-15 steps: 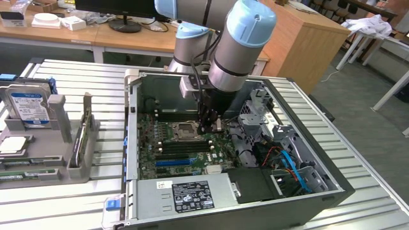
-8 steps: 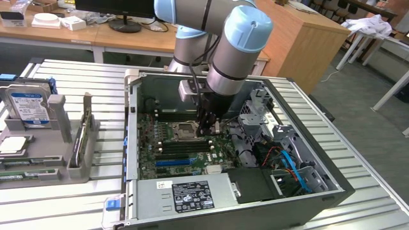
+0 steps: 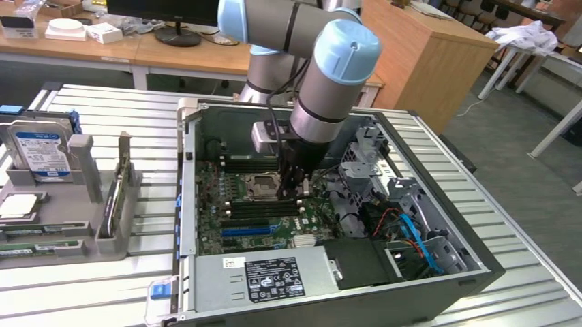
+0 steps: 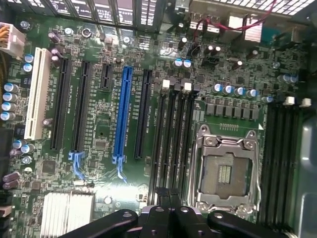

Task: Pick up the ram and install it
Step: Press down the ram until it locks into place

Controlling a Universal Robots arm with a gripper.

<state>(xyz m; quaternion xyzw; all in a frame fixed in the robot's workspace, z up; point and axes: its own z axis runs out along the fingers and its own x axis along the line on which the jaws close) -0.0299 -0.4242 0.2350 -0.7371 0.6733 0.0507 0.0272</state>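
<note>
- A grey and pale blue robot arm (image 3: 328,75) reaches down into an open desktop computer case (image 3: 437,272) that lies on its side
- The case rests on a table (image 3: 118,122) of pale metal slats
- The gripper (image 3: 296,187) hangs low over the green motherboard (image 3: 214,204), beside the empty processor socket (image 3: 264,182)
- In the wrist view the gripper (image 4: 169,198) sits right above a bank of black ram slots (image 4: 171,134); a second bank (image 4: 282,158) lies on the far side of the processor socket (image 4: 225,173)
- The gripper is fully shut on nothing, and it holds no ram
- A grey power supply (image 3: 264,276) with a black label fills the near end of the case
- On the exterior view's left, a grey parts tray (image 3: 78,238) holds an upright hard drive (image 3: 41,153), and two thin green boards (image 3: 23,249) lie flat in it
- Behind the table are wooden desks (image 3: 82,44), a monitor stand (image 3: 177,34), a wooden cabinet (image 3: 427,61) and a grey floor (image 3: 509,143)
</note>
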